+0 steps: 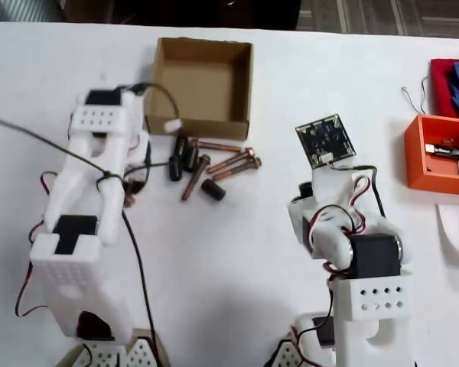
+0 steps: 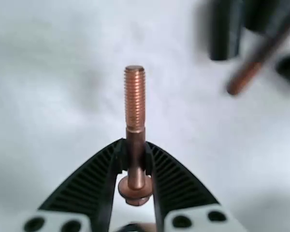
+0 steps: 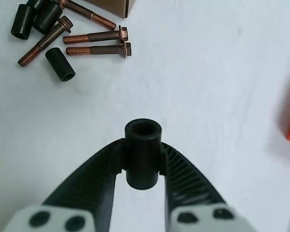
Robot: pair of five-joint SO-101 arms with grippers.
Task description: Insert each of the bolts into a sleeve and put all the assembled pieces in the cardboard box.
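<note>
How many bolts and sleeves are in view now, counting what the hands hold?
Bolts: 5 (4 on the table, 1 in the left hand)
Sleeves: 5 (4 on the table, 1 in the right hand)
Total: 10

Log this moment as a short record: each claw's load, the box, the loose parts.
left claw: shut on a copper bolt, threaded end pointing away from the claw
right claw: shut on a black sleeve, open bore facing the camera
cardboard box: open, no pieces visible inside
loose bolts: several lying on the table beside the box
loose sleeves: at least three among those bolts
assembly: not yet done; held bolt and held sleeve are apart
</note>
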